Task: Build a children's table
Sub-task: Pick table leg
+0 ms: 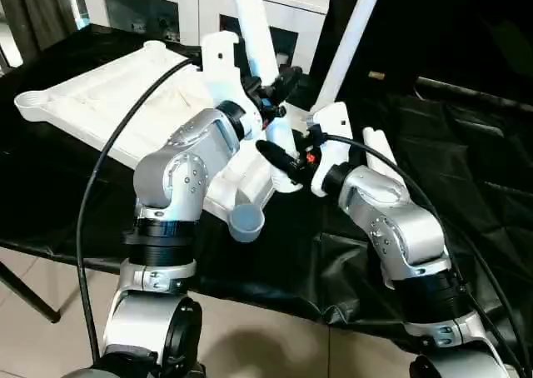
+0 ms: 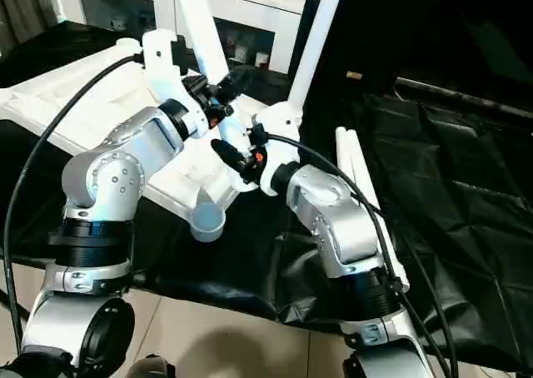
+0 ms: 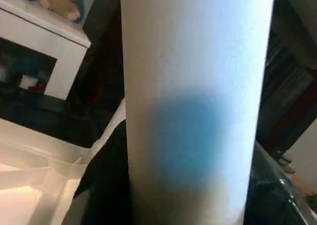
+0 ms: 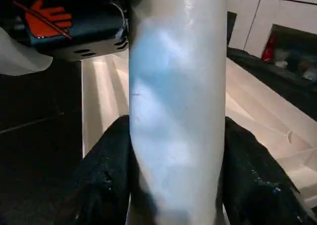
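White plastic tabletop (image 1: 108, 95) lies underside up on the black-draped work table (image 1: 466, 153), its ribs and round corner sockets showing; one socket (image 1: 246, 221) hangs over the near edge. Two white legs show at its right end: one loose leg (image 1: 254, 32) leaning slightly left, its lower end free, a second leg (image 1: 354, 37) slanting up to the right. The left gripper (image 1: 271, 91) closes its black fingers around the first leg low down, and in the left wrist view that leg (image 3: 193, 106) stands right against the camera. The right gripper (image 1: 283, 157) pinches what seems to be the same leg just below; its dark fingers (image 4: 106, 180) flank the tube. Two more legs lie flat on the cloth beside the right forearm. White cabinets (image 1: 191, 3) stand behind.
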